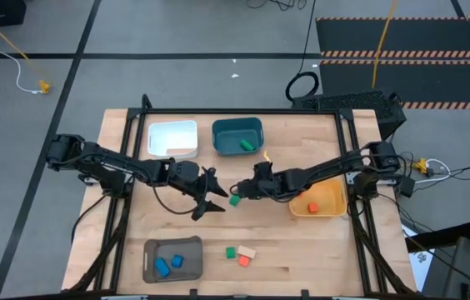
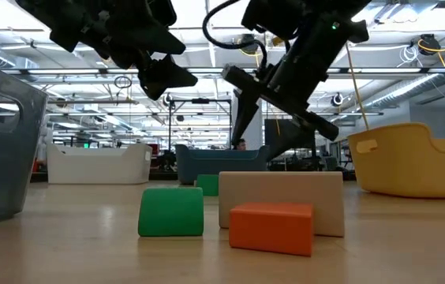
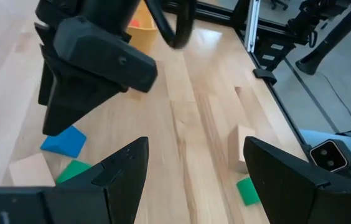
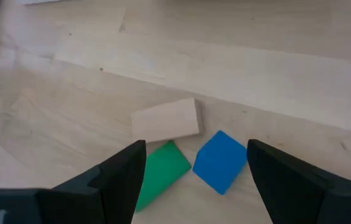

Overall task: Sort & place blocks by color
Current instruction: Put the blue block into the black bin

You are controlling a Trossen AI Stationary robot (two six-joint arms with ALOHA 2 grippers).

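Observation:
My right gripper (image 4: 194, 177) hangs open, tipped downward, just above three loose blocks at mid-table: a tan block (image 4: 166, 120), a green block (image 4: 160, 168) and a blue block (image 4: 221, 160), all lying flat on the wood. Only the green one (image 1: 235, 200) shows from above. My left gripper (image 1: 217, 197) stands open just left of them, pointing toward the right gripper and clear of the table. Near the front edge lie a green block (image 2: 171, 211), a tan block (image 2: 282, 203) and a red-orange block (image 2: 271, 229).
At the far edge stand a white bin (image 1: 172, 139) and a teal bin (image 1: 237, 137) holding a green block. A yellow bin (image 1: 325, 198) at the right holds a red-orange block. A grey bin (image 1: 172, 258) at the near left holds blue blocks.

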